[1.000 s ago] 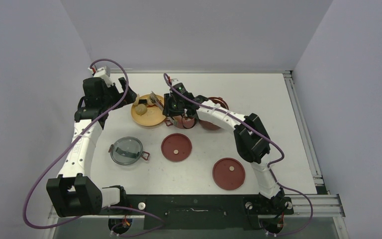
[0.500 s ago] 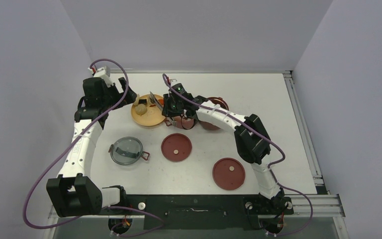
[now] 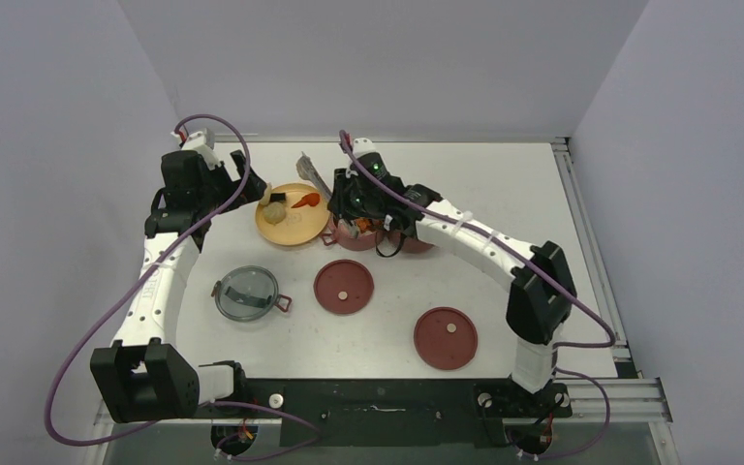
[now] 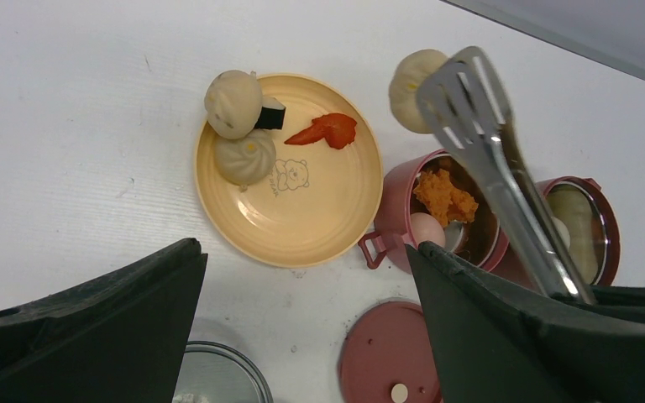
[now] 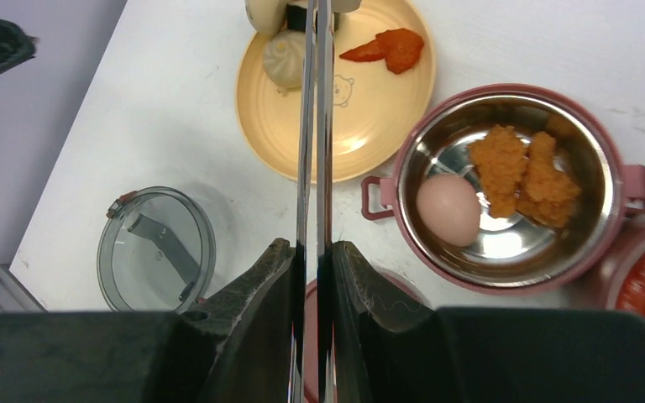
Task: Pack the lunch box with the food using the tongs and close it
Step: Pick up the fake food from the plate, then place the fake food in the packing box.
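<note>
right claw (image 5: 312,260) here. i'm clamped down on the handle end of the tongs (image 5: 325,134), both thin arms squeezed nearly together between my pads. the tongs run up and away from me over the yellow plate (image 5: 369,126), with the tip out past its far rim. in the left wrist view a pale bun (image 4: 411,80) sits right at the slotted tip. can't tell if it's pinched in there or just lying on the table (image 4: 92,101) behind it.

left claw (image 4: 302,252) is spread wide with nothing in it, hanging by the left side of the plate.

on the plate there are two buns (image 4: 239,134) touching each other near one rim, and a red piece (image 4: 326,130) a bit apart from them.

just beside the plate is the open container (image 5: 396,210), with an egg (image 5: 448,208) and orange crumbly food (image 5: 525,176) inside. the second container (image 4: 611,243) is right next to it, also open.

none of the lids are on. one maroon lid (image 3: 343,286) lies flat just near-side of the containers, another maroon lid (image 3: 446,337) is further toward my base, and the grey lid (image 3: 246,293) is off to the left of those.
</note>
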You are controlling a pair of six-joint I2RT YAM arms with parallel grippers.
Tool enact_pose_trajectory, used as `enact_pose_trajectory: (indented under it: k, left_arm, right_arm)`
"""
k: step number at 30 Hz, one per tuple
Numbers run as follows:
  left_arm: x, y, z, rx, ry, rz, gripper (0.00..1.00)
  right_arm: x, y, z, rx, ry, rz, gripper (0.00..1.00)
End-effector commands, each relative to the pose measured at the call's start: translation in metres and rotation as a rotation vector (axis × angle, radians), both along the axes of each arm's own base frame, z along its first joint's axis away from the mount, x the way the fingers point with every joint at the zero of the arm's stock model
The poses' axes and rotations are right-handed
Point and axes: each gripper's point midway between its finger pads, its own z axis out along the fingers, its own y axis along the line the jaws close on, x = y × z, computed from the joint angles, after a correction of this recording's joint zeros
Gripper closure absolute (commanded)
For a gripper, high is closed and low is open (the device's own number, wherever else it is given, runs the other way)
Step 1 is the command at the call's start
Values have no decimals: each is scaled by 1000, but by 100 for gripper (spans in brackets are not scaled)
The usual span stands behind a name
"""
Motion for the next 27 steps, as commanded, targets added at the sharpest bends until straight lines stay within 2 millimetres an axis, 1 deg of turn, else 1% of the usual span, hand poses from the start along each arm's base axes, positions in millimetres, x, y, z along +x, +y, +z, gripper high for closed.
enact_pose_trajectory:
  k: [1,3,5,6,9,12,15,21,25,27]
  left_arm:
    - [4,3,29,2,-99,5,3]
    - [4,2,28,0,-98,3,3]
    - [4,2,28,0,-99,3,3]
    - [4,2,27,0,-96,2,3]
    - [4,2,26,1,-93,5,3]
    - [5,1,25,0,-91,2,3]
    - [5,1,24,-3,-87,0,3]
    - [7,-1,20,-8,-75,-6,3]
    - [7,-1,19,-10,-74,-9,3]
    - [7,-1,20,-9,-77,-8,3]
  right_arm:
    - [-5,-51,65,-31,-160,-112,93]
    - [-12,-79,73,-67,-172,-152,93]
    - [-16,-106,72,-99,-156,-184,92]
    - [-16,-123,67,-116,-138,-208,92]
    - [-23,-162,60,-145,-101,-260,92]
    - [-32,-188,54,-149,-69,-293,92]
    - [-43,-201,49,-147,-44,-308,92]
    - [-57,-215,34,-160,1,-326,92]
    - [-63,-220,23,-181,30,-336,92]
    - [-66,-218,16,-183,53,-326,92]
